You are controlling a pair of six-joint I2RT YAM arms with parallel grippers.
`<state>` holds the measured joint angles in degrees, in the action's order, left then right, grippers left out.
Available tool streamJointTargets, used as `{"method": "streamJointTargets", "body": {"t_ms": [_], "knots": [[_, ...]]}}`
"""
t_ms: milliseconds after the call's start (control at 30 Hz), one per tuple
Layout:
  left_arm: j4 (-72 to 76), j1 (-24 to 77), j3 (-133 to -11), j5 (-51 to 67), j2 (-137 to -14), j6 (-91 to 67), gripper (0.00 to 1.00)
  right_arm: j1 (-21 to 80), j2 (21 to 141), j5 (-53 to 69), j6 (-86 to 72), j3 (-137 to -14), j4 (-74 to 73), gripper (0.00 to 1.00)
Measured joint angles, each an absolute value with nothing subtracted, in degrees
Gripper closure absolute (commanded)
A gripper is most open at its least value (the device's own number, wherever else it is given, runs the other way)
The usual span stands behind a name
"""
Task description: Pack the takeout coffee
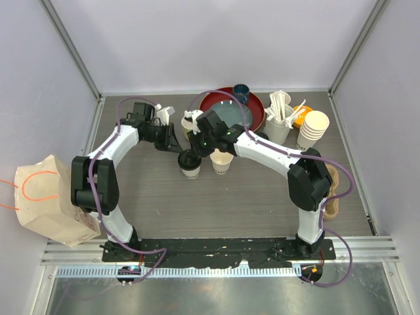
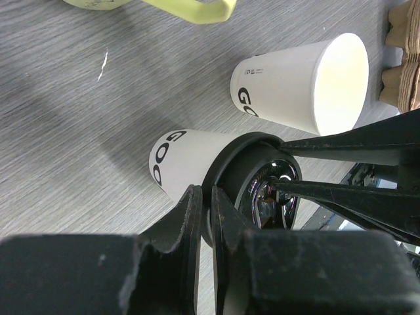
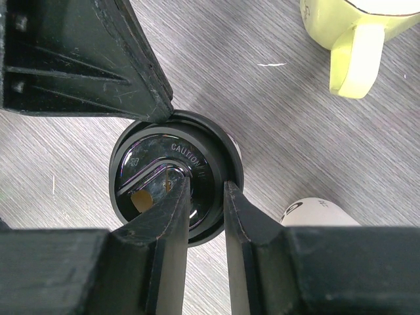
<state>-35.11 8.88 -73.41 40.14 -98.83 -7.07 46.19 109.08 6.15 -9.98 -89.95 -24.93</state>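
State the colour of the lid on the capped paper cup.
Glossy black; the lid shows best in the right wrist view.

Side by side: lidded cup [image 1: 191, 164] left, open cup [image 1: 222, 162] right; mug [image 3: 348, 29] behind.

Open cup [image 1: 222, 163] and far-edge red plate [image 1: 211, 102] hem the lidded cup [image 1: 190, 165]; the surface [image 1: 197, 210] toward its near edge gives passage.

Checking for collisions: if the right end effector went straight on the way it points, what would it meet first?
The black lid, whose rim sits between the fingers of the right end effector. Pushing on would likely press it onto the paper cup beneath.
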Motion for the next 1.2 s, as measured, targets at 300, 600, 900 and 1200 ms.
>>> {"method": "streamJointTargets", "body": {"t_ms": [300,600,900,1200], "knots": [[-34.6,8.9,-73.1,40.1,-98.7,-7.0,0.89,46.3,108.5,5.8,-9.9,-88.5,-23.2,0.98],[-37.6,9.0,-75.4,37.6,-98.8,-6.6,0.71,46.5,108.4,5.0,-9.8,-88.4,-22.9,0.99],[-39.3,6.9,-81.6,34.6,-98.8,-7.1,0.67,47.2,108.4,3.5,-9.2,-88.7,-23.1,0.99],[-39.8,3.6,-82.1,31.7,-98.4,-6.9,0.68,47.5,110.6,0.5,-8.9,-93.3,-26.0,0.99]]}}
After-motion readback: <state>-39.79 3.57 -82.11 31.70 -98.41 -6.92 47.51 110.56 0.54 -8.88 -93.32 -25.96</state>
